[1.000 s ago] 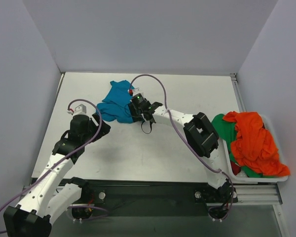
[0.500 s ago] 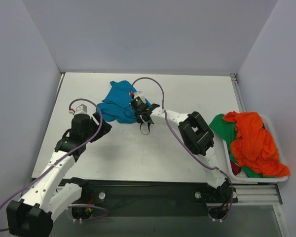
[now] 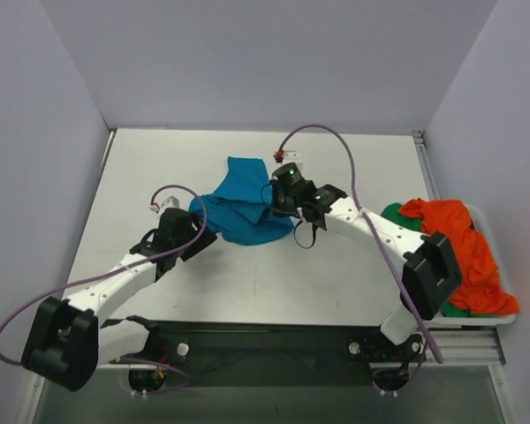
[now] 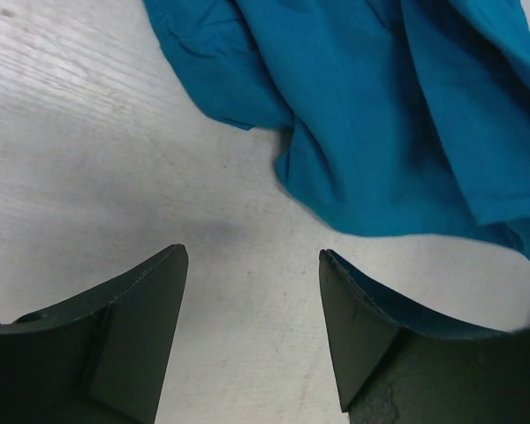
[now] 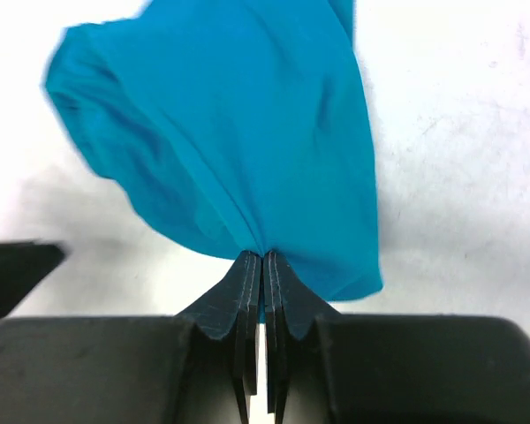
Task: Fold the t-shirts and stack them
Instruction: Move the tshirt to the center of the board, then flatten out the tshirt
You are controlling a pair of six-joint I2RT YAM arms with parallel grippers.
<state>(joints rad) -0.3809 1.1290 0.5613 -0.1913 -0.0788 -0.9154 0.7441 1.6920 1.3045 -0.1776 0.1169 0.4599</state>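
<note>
Pale grey table point(image 3: 247, 283), crumpled teal-blue t-shirt point(image 3: 243, 212) near its middle, white bin point(image 3: 495, 319) at its right edge.

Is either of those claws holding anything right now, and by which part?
The right claw is shut on the teal-blue cloth t-shirt, pinching a gathered fold of its fabric. The left claw is open and holds nothing.

loose t-shirt point(image 3: 246, 212) mid table point(image 3: 274, 276), other t-shirts point(image 3: 459, 247) heaped in tray point(image 3: 511, 321) at right
</note>
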